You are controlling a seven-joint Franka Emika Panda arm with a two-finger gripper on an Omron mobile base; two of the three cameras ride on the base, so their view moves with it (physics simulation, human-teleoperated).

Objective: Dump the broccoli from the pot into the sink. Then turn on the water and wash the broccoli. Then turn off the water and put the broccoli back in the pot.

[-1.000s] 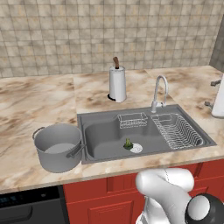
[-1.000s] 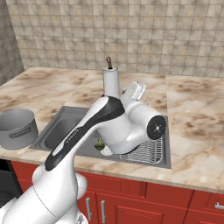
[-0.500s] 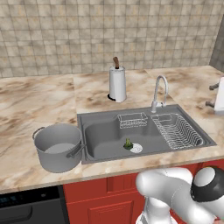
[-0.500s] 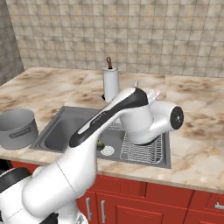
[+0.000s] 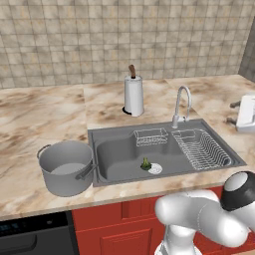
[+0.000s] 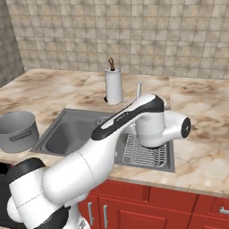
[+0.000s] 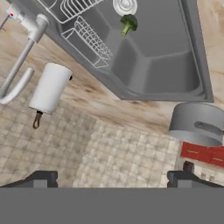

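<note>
Far beyond the claw [image 7: 109,179], whose tips stand wide apart and empty, the broccoli [image 7: 127,23] lies in the sink [image 7: 192,57] beside the drain, dumped for washing; the pot [image 7: 197,124] waits upright on the counter alongside; the faucet [image 7: 19,65] runs dry.

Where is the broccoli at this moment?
The broccoli lies on the floor of the sink, right beside the round drain on its left in the left base view. The pot stands apart on the counter.
</note>
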